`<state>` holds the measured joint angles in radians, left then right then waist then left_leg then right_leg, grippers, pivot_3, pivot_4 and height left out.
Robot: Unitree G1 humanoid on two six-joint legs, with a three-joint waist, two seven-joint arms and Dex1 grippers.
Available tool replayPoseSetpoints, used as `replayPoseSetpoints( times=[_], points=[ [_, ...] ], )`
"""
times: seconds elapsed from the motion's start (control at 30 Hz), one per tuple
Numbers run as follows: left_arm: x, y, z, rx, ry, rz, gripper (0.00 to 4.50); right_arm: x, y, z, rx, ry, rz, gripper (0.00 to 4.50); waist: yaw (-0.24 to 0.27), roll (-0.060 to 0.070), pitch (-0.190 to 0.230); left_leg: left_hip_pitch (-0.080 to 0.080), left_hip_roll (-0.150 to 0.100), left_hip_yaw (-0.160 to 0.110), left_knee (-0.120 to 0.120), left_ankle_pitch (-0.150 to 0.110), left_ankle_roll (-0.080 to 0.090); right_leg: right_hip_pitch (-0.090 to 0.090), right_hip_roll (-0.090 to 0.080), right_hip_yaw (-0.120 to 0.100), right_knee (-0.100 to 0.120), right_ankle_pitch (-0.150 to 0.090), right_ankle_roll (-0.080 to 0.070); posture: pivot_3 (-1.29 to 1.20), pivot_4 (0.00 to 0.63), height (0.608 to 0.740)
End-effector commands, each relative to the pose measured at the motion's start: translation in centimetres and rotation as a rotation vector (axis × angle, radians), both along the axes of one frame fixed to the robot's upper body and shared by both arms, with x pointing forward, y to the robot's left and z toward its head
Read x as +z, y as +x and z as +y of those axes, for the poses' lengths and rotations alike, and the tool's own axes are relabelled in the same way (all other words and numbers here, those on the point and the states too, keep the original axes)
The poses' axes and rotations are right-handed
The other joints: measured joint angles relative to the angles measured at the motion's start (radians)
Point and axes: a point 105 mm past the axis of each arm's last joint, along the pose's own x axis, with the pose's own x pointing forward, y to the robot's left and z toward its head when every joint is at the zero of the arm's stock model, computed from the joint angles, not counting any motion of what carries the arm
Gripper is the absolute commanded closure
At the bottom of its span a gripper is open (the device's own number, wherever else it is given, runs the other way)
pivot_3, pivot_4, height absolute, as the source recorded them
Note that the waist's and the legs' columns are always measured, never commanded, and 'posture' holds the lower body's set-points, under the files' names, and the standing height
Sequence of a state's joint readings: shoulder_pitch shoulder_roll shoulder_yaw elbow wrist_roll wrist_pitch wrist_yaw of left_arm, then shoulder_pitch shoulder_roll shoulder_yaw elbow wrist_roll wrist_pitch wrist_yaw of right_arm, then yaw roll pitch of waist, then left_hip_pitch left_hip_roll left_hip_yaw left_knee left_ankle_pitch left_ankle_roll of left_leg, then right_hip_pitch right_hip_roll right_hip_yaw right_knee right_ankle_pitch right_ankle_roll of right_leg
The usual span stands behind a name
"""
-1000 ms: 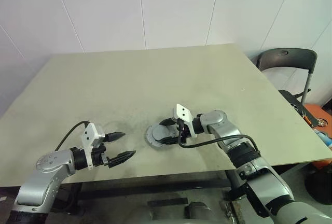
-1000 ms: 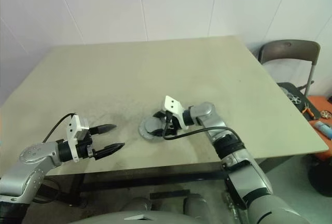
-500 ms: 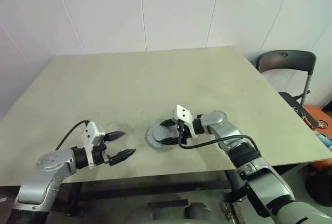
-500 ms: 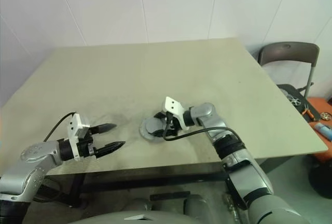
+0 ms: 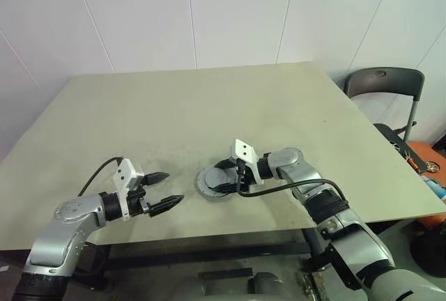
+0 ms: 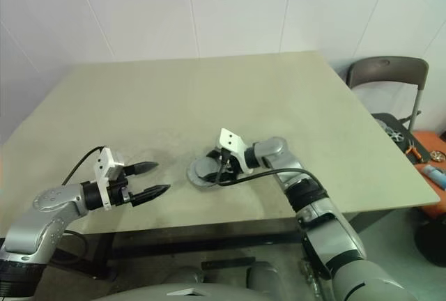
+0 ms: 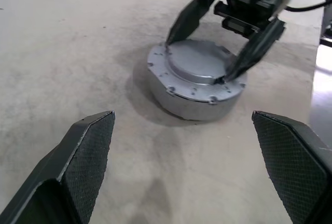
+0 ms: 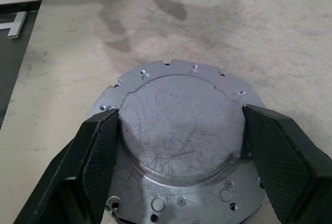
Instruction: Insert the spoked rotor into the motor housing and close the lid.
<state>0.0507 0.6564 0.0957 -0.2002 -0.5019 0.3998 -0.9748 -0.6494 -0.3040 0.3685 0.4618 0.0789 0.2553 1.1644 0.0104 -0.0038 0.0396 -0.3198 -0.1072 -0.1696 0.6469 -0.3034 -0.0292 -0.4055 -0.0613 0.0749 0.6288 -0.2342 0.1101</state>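
The lid (image 8: 176, 125), a flat grey-silver disc with a raised round centre and small holes along its rim, lies on top of the motor housing (image 7: 192, 105), whose grey side wall shows beneath it. Together they stand on the table near its front edge. My right gripper (image 5: 221, 179) reaches in from the right, and its black fingers (image 8: 98, 146) press against both sides of the lid's raised centre. My left gripper (image 5: 171, 188) hangs open a short way to the left of the housing, holding nothing. The spoked rotor is hidden.
The beige table (image 5: 209, 106) stretches wide behind the housing. A dark chair (image 5: 383, 81) stands off the table's right side, with small tools on its seat and on an orange surface in front of it. The table's front edge runs close below both grippers.
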Motion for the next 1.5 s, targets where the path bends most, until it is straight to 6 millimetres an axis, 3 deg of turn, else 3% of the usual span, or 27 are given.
replayPoseSetpoints(
  times=[0.03, 0.23, 0.57, 1.17, 1.4, 1.5],
  points=[
    [1.1, 0.1, 0.5, 0.001, 0.01, -0.056, 0.0, -1.8, 0.1, -1.1, -0.048, -0.084, 0.041, 1.1, 0.0, 0.0, 0.0, 0.0, 0.0, 0.0, 0.0, 0.0, 0.0, 0.0, 0.0, 0.0, 0.0, 0.0, 0.0, 0.0, 0.0, 0.74],
    [1.5, -0.2, 0.9, 0.002, 0.017, -0.066, 0.0, -1.8, -0.1, -1.6, -0.02, -0.093, 0.024, 1.1, 0.0, 0.0, 0.0, 0.0, 0.0, 0.0, 0.0, 0.0, 0.0, 0.0, 0.0, 0.0, 0.0, -0.001, 0.002, 0.0, 0.0, 0.74],
    [2.1, -0.3, 0.9, -0.006, 0.017, -0.072, 0.0, 0.0, 0.8, -1.8, -0.012, -0.079, -0.029, 1.1, 0.003, 0.001, 0.001, 0.0, 0.0, 0.0, 0.0, 0.0, 0.0, 0.0, 0.0, 0.0, -0.001, -0.003, 0.001, 0.0, 0.0, 0.74],
    [2.4, -0.3, 0.9, -0.007, 0.019, -0.076, 0.0, -1.8, 0.8, -2.1, -0.041, -0.086, 0.008, 1.1, 0.003, 0.001, 0.001, -0.001, 0.0, 0.0, 0.0, 0.0, 0.0, 0.0, -0.001, 0.0, -0.002, -0.004, 0.001, 0.0, 0.0, 0.74],
    [2.4, -0.4, 0.8, -0.009, 0.018, -0.077, 0.0, 1.2, 1.2, -0.9, -0.074, 0.132, 0.065, 1.1, 0.002, 0.001, 0.001, -0.001, 0.0, 0.0, 0.0, 0.0, 0.0, 0.0, 0.0, 0.0, -0.001, -0.004, 0.001, 0.0, 0.0, 0.74],
    [2.4, -0.4, 0.7, -0.01, 0.018, -0.078, 0.0, 1.6, 1.2, -0.9, -0.058, 0.131, 0.045, 1.1, 0.001, 0.002, 0.002, -0.003, 0.0, 0.0, -0.001, 0.0, 0.0, -0.002, 0.0, 0.0, -0.002, -0.001, -0.002, 0.0, 0.0, 0.74]
  ],
)
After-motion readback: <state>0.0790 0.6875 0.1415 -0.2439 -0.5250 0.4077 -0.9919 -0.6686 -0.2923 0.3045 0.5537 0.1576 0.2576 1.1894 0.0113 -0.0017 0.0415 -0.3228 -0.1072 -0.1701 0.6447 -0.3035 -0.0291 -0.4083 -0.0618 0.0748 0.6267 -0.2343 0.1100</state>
